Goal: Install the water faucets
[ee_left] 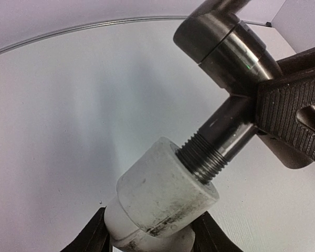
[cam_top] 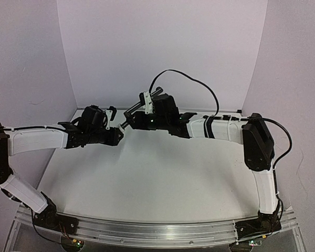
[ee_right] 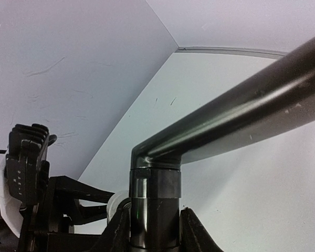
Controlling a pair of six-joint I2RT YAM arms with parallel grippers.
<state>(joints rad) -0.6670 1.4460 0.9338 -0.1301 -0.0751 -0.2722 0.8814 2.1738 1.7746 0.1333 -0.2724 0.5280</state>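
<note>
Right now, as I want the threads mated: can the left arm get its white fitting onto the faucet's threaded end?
Likely yes: the left gripper holds the white fitting against the faucet threads, already entering its bore; the right gripper clamps higher up, clear.

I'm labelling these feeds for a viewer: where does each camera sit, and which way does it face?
Top external: above and behind the robot, looking down over the table; left gripper meets right gripper.
Left wrist: behind the left gripper, facing the white fitting it holds; own fingers at bottom.
Right wrist: behind the right gripper, facing the back corner past the faucet its fingers clamp.
Shared: every view shows the faucet.
</note>
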